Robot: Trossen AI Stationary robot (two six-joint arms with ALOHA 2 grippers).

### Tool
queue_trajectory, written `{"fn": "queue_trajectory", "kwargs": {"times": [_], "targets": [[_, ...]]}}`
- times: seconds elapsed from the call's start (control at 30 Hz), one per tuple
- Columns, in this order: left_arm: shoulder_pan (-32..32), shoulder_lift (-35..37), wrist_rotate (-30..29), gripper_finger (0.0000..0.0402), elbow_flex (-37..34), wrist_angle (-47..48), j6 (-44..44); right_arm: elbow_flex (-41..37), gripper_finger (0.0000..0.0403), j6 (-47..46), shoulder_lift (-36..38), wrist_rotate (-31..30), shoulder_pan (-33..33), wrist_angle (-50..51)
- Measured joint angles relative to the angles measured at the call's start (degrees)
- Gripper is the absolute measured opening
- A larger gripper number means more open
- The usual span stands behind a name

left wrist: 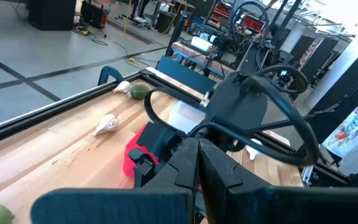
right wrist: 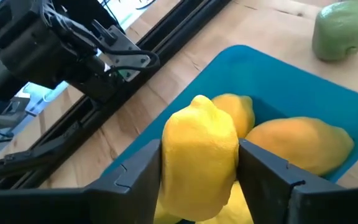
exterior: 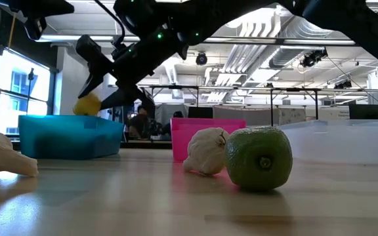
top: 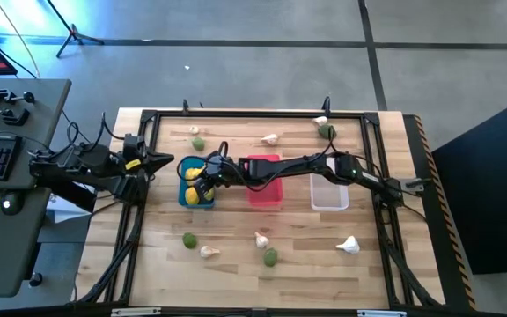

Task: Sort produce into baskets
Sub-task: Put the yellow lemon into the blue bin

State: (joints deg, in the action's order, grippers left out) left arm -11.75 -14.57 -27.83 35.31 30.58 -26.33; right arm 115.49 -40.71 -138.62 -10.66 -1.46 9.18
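**Lemon held over blue bin**

Left gripper [top: 167, 159] parked at the bench's left edge, just beside the blue bin [top: 186, 195]; its fingers meet at a point in the left wrist view, clenched on nothing.

Blue bin sits left of centre with lemons already inside [right wrist: 303, 143]. Right arm reaches across from the right side, over the pink bin, and the right gripper [top: 204, 182] is above the blue bin, grasping a lemon [right wrist: 199, 158] between both fingers. Low view shows that lemon [exterior: 87, 104] above the bin rim, clear of it.

Pink bin [top: 267, 195] is mid-bench, partly under the arm. White bin [top: 329, 195] is to its right.

Loose produce on the bench:
- Far side: garlic and a green fruit [top: 198, 143] above the blue bin, a garlic [top: 270, 138] further right, then garlic plus green fruit [top: 326, 131] near the far right corner.
- Near side: green fruit [top: 188, 239], garlic [top: 208, 252], garlic [top: 261, 239], green fruit [top: 271, 257], garlic [top: 349, 246].
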Motion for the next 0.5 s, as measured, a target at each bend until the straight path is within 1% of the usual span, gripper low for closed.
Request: {"fn": "queue_trajectory", "kwargs": {"times": [0.2, 0.37, 0.5], "targets": [[0.0, 0.0, -1.4, 0.0000, 0.0, 0.1, 0.7, 0.0, 0.0209, 0.2, 0.0, 0.0, -0.4, 0.0], [0.0, 0.0, -1.5, 0.0000, 0.0, 0.1, 0.6, 0.0, 0.0229, 0.2, 0.0, 0.0, -0.4, 0.1], [0.0, 0.0, -1.5, 0.0000, 0.0, 0.1, 0.5, 0.0, 0.0234, 2.4, 0.0, 0.9, -0.5, 0.3]]}}
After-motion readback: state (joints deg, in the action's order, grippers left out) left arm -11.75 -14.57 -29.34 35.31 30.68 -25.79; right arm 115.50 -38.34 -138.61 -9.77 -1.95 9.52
